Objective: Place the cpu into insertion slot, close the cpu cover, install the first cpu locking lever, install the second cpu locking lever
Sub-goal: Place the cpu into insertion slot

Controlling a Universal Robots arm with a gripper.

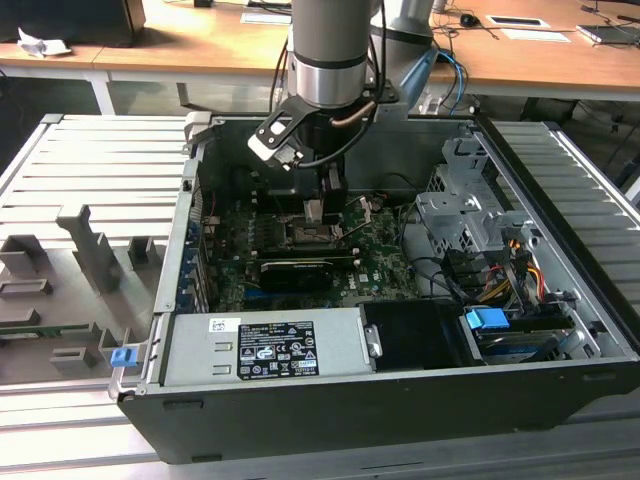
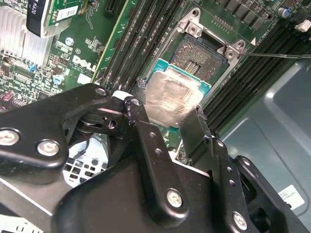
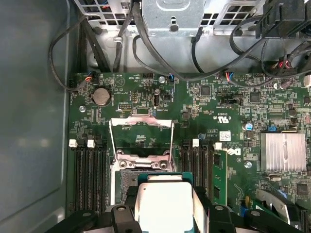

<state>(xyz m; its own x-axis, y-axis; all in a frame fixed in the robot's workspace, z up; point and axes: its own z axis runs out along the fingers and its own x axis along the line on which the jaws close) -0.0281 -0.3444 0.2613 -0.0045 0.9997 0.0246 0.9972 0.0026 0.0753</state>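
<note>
My gripper [image 2: 167, 114] is shut on the cpu [image 2: 172, 97], a silvery square plate on a teal-edged base, with a black finger on each of two opposite sides. It hangs tilted just above and beside the insertion slot [image 2: 199, 56], a black socket with a metal rim that lies open. In the first wrist view the cpu [image 3: 165, 204] overlaps the near part of the insertion slot [image 3: 127, 178]. The cpu cover [image 3: 141, 120] stands flipped back beyond it. In the exterior view the gripper [image 1: 315, 210] reaches down into the computer case over the insertion slot [image 1: 312, 235].
Black memory slots [image 3: 90, 174] flank the socket on both sides. A long black expansion card [image 1: 295, 268] lies in front of it, with a power supply [image 1: 265, 345] nearer still. A drive cage [image 1: 465, 215] with cables stands on the exterior view's right. A finned heatsink [image 3: 284, 151] sits on the board.
</note>
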